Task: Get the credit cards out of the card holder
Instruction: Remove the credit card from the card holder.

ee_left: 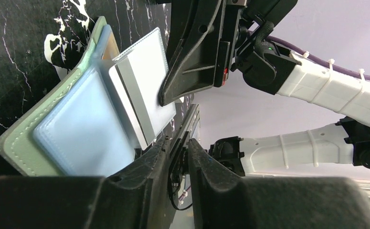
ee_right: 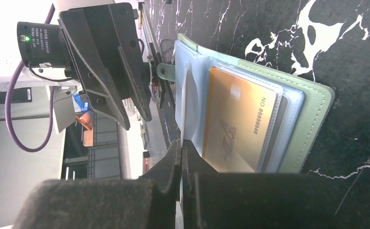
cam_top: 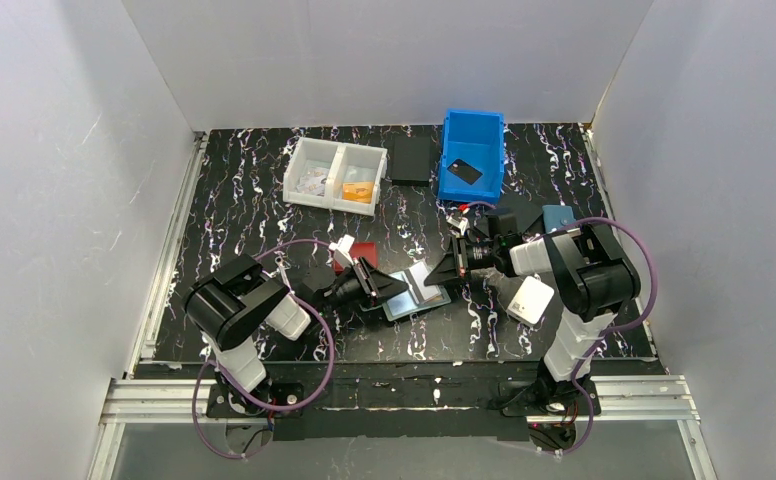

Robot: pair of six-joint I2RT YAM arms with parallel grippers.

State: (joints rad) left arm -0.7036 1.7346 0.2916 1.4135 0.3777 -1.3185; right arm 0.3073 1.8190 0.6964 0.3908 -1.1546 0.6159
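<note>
A white divided tray (cam_top: 309, 200), a black square pad (cam_top: 411, 160) and a blue bin (cam_top: 488, 135) line the far edge of the black marbled worktop (cam_top: 234, 220). A red wallet (cam_top: 362, 252) lies mid-worktop, a white wallet (cam_top: 531, 299) toward the right.

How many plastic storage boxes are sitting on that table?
2. A white box with two compartments stands at the back, left of centre. A blue box stands at the back to its right, past a black pad. None seems hidden.

The table (cam_top: 234, 215) is black with white veins; the card holder (ee_right: 316, 109) is sage green, light blue inside. One credit card (ee_right: 235, 119) is orange; the bin (cam_top: 474, 128) is blue.
</note>
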